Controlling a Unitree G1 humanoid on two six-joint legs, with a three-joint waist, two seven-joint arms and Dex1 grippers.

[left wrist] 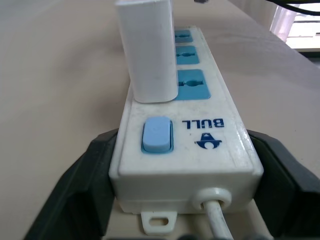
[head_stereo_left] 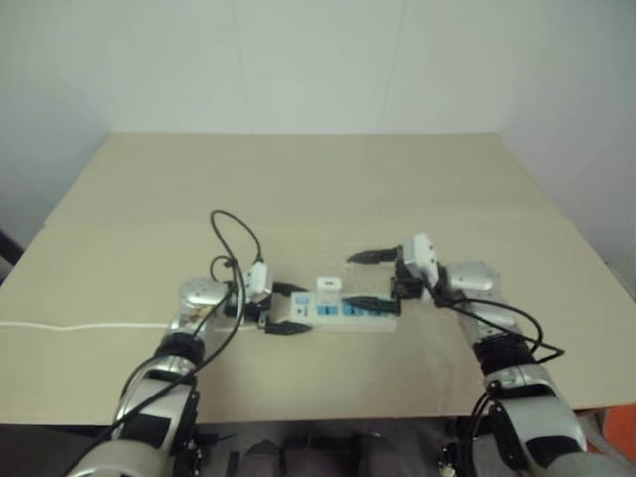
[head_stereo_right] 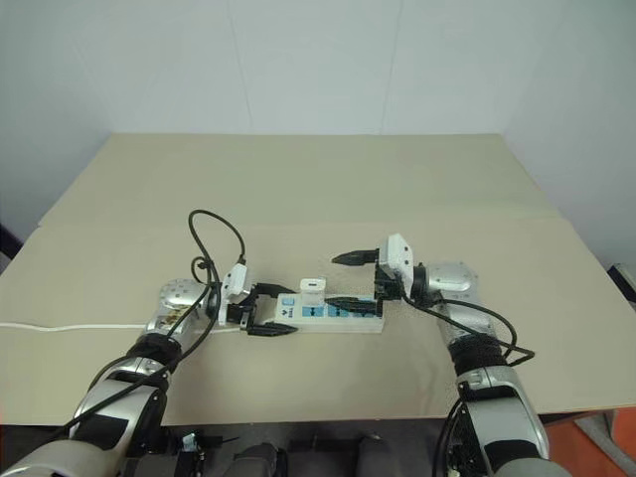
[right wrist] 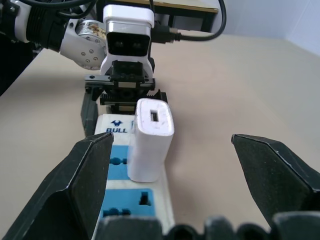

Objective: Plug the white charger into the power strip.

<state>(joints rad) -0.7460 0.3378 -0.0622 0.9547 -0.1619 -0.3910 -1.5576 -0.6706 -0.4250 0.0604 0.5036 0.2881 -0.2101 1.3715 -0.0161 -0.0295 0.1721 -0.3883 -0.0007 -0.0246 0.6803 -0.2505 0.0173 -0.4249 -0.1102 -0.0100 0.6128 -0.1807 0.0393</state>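
The power strip (head_stereo_right: 333, 314) lay flat on the tan table (head_stereo_right: 298, 179), near the front edge and roughly midway between the two arms, its long axis running left to right. The white charger (head_stereo_right: 312, 288) stood upright in a socket of the strip, at the end nearer the switch (left wrist: 157, 134), with the other blue sockets (left wrist: 190, 84) open beside it.

The left gripper (head_stereo_right: 273, 310) sat at the switch end with its black fingers (left wrist: 80, 185) spread, one along each long side of the strip — close against it, though contact could not be confirmed. The strip's white cable (head_stereo_left: 70, 325) ran off past that arm toward the table's left edge.

The right gripper (head_stereo_right: 356, 279) hovered over the far end of the strip, jaws wide apart and holding nothing; one finger (right wrist: 75, 185) hung above the strip, the other (right wrist: 277, 172) over bare table. The charger stood clear between them, touched by neither.

Behind the strip the tabletop stretched bare to the wall — wide room at the back and on both sides.
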